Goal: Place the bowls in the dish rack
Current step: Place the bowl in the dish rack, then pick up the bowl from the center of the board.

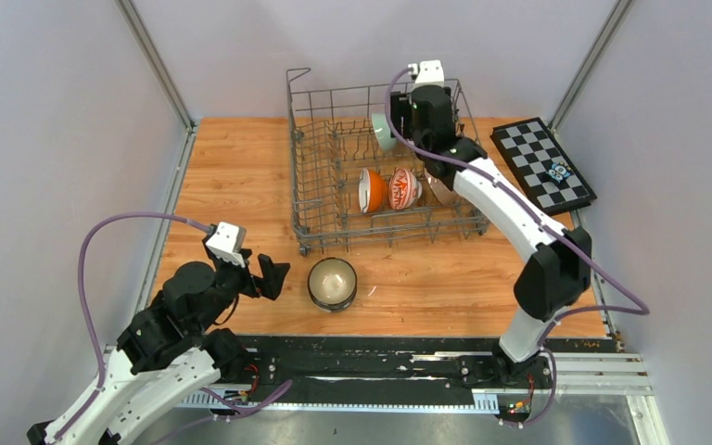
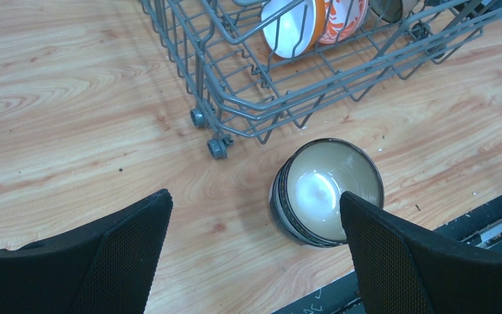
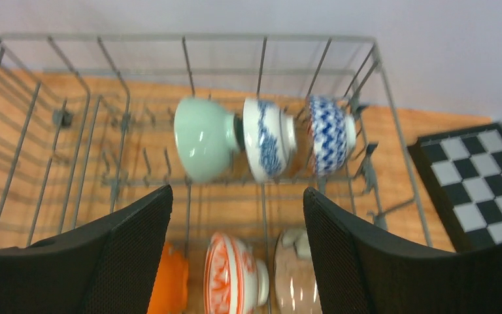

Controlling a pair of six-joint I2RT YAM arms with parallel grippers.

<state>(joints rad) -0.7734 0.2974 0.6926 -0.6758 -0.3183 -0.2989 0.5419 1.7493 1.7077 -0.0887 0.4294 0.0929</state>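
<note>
I count six glazed ceramic bowls [image 3: 202, 137] in the grey wire dish rack [image 1: 294, 158]. Only the dark-rimmed beige bowl [image 1: 332, 282] is left, at its 6 o'clock. Both jaws open, empty.

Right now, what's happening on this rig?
Bowl loading. The right arm hangs over the grey wire dish rack, jaws open and empty, above the pale green ceramic bowl and two blue-white patterned bowls. An orange bowl and a red-white patterned bowl stand in the nearer row. One dark-rimmed beige bowl sits on the wooden table; the left arm, jaws open, hovers beside it.
</note>
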